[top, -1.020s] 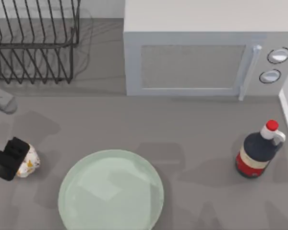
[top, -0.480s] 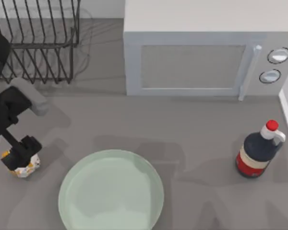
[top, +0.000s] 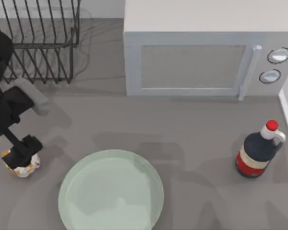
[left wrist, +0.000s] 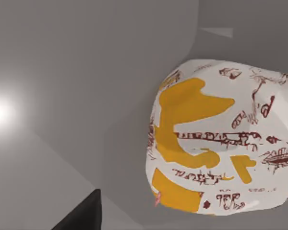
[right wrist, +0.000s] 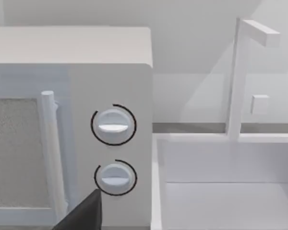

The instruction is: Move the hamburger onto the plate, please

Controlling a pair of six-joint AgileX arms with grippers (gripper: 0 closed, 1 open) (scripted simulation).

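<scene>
While the left arm reaches in from the table's left edge, its left gripper (top: 22, 152) sits directly over the hamburger (top: 21, 164), at about nine o'clock from the table's centre; how far the fingers are parted I cannot tell, since the black wrist hides them from above, though they may be straddling the wrapper. Seen from the left wrist, the hamburger (left wrist: 221, 139) is close up, white with orange and yellow patches, lying on the grey table (left wrist: 62, 72). At ten o'clock stands a black wire rack (top: 36, 40). Just beside the hamburger, at its four o'clock and apart from it, lies the pale green plate (top: 111, 191). At twelve o'clock is a microwave (top: 201, 52), and at three o'clock a dark red-capped bottle (top: 258, 151).
</scene>
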